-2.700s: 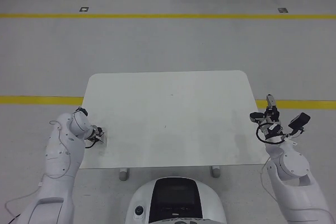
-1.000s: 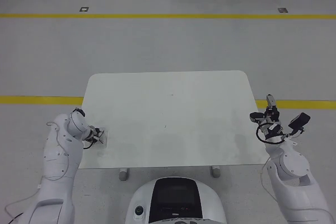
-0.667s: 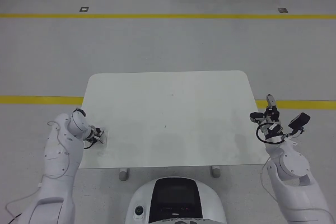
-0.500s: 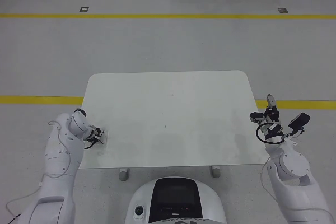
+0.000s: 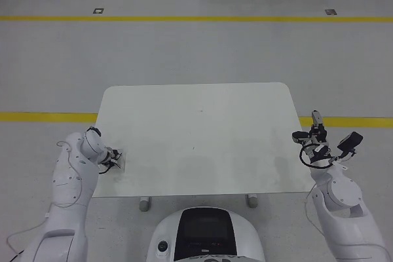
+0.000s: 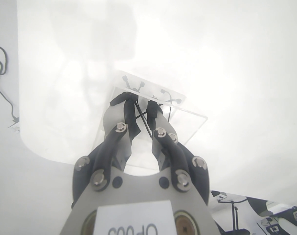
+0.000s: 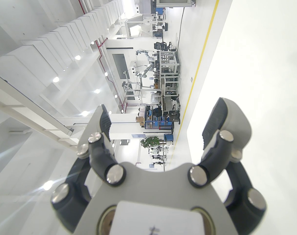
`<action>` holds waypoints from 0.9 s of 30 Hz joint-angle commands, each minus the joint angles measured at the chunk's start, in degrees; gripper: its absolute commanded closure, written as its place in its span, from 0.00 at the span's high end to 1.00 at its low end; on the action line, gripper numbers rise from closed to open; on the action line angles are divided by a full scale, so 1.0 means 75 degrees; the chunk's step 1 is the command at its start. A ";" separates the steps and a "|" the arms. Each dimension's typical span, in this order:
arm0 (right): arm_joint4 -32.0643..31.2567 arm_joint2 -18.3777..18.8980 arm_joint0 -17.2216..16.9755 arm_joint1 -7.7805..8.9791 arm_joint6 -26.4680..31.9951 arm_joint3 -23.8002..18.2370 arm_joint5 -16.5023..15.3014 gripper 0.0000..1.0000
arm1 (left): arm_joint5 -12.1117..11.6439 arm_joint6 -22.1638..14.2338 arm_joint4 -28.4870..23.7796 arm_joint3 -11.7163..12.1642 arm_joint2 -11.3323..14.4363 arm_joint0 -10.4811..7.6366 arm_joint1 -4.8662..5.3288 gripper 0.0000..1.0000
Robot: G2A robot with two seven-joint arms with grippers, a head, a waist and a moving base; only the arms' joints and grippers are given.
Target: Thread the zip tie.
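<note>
Plainly, the chief hazard lay at the left gripper (image 6: 138,102). Its taped fingers were drawn almost together on a thin black zip tie (image 6: 141,117), just above a clear plate (image 6: 187,123) that carried several more tie heads (image 6: 163,91). The strand looked slender and springy, so it could probably twist or slip out of so narrow a pinch. It also crossed another black strand between the fingers, so a pull might have dragged a neighbour along or tugged the plate itself. That plate sat close to the rounded near-left corner of the table (image 5: 196,131), with the edge just beside it, and a sideways drag towards that corner could have sent it over the edge. The right gripper (image 7: 163,113) hung beyond the table's right edge, well apart from the work, its fingers spread wide with nothing between them. It pointed out at the room, not at the top. To help with threading it would have had to come in over that edge and cross most of the table, so a clipped rim seemed possible. The white top between the two arms offered generous room for the arms to meet away from the corner.
</note>
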 commanded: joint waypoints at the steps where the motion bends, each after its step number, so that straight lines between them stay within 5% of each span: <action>1: 0.0000 0.0000 0.0000 0.0000 0.0000 0.0000 0.0000 1.00 | 0.0000 0.0017 0.0013 0.0058 0.0048 -0.0025 -0.0005 0.15; 3: 0.0000 0.0000 0.0000 0.0000 0.0000 0.0000 0.0000 1.00 | 0.0000 0.0044 0.0001 0.0142 0.0093 -0.0067 -0.0011 0.14; 5: 0.0000 0.0000 0.0000 0.0000 0.0000 0.0000 0.0000 1.00 | 0.0000 0.0066 -0.0013 0.0209 0.0115 -0.0107 -0.0014 0.00; 12: 0.0000 0.0000 0.0000 0.0000 0.0000 0.0000 0.0000 1.00 | 0.0000 0.0078 -0.0018 0.0120 0.0039 -0.0117 0.0022 0.00; 20: 0.0000 0.0000 0.0000 0.0000 0.0000 0.0000 0.0000 1.00 | 0.0000 -0.0388 0.0123 -0.0926 -0.0275 0.0390 0.0129 0.00; 27: 0.0000 0.0000 0.0000 0.0000 0.0000 0.0000 0.0000 1.00 | 0.0000 -0.0574 0.0162 -0.1534 -0.0417 0.0709 0.0149 0.00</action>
